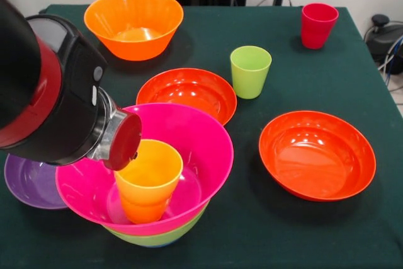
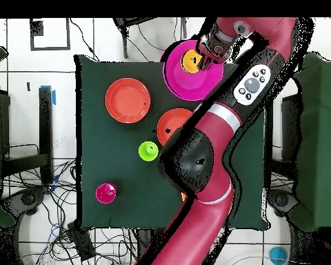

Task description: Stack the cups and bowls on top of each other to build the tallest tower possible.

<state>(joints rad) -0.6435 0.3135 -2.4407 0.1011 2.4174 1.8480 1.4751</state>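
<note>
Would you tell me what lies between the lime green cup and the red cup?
Only bare green tablecloth between lime green cup and red cup, per front view.

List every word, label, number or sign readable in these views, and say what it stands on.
None can be read.
The bowls and cups, such as the yellow-orange cup in the magenta bowl, are plain.
The button panel on the arm bears marks too small to read.
</note>
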